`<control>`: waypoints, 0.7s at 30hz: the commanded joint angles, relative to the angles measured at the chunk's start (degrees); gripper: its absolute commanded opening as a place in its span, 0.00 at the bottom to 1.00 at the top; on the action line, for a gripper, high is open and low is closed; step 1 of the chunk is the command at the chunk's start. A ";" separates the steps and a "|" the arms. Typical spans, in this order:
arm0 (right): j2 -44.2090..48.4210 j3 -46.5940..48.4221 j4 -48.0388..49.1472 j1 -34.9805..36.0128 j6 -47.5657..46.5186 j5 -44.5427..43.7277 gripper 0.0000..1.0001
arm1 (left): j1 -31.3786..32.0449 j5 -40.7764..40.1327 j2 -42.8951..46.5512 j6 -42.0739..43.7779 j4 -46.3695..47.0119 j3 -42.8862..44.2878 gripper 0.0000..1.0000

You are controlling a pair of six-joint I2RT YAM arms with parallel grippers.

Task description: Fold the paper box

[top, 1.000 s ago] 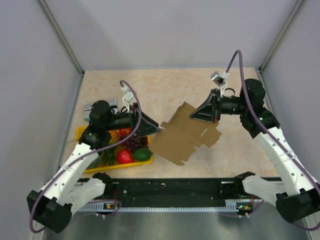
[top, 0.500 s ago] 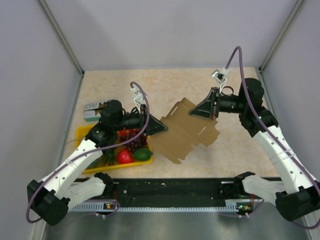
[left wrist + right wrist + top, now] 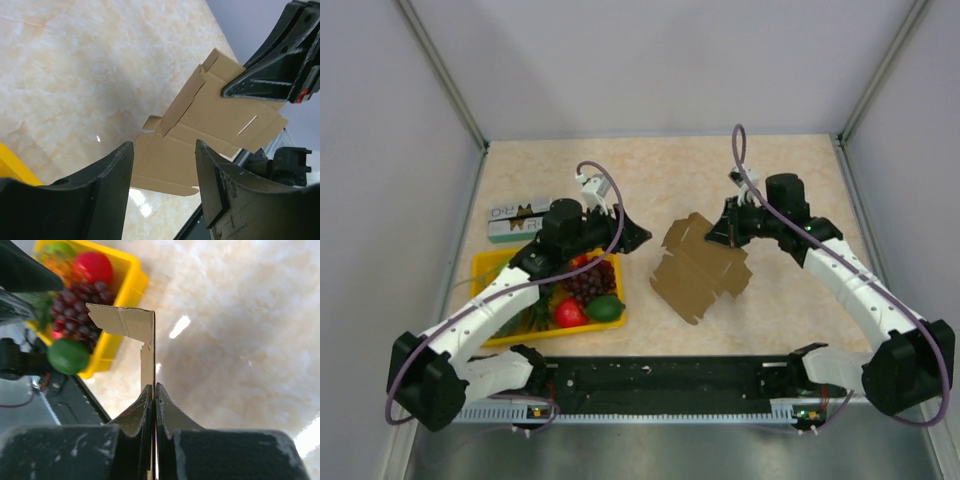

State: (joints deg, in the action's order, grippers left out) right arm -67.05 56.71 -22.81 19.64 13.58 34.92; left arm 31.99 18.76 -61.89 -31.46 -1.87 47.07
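The paper box is a flat brown die-cut sheet in the middle of the table, with flaps and a slot showing. My right gripper is shut on its far right edge. In the right wrist view the paper box runs edge-on out of the shut right gripper. My left gripper stands open just left of the sheet, apart from it. In the left wrist view the paper box lies beyond the open left gripper, with the right gripper pinching its far corner.
A yellow tray with dark grapes, a red fruit and a green fruit sits under the left arm. A green-and-white carton lies behind it. A black rail runs along the near edge.
The left gripper, which had reached the sheet's left edge, has drawn back and stands open and apart from it. The right arm has swung down, carrying the sheet lower.
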 commanded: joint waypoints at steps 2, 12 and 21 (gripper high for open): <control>-5.10 -0.64 1.54 0.14 -7.60 -5.03 0.00 | 0.27 3.10 -9.64 1.40 11.97 -0.40 0.56; -11.53 -0.28 4.60 -1.79 -13.32 -1.88 0.00 | 2.11 10.65 -25.02 7.73 24.02 1.08 0.56; -12.32 -1.42 7.08 -2.24 -13.32 3.40 0.00 | 2.03 14.19 -36.90 9.48 27.62 6.36 0.55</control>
State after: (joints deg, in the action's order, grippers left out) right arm -79.72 55.51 -19.57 17.72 1.67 34.68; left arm 33.91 30.70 -97.23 -25.12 20.99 50.19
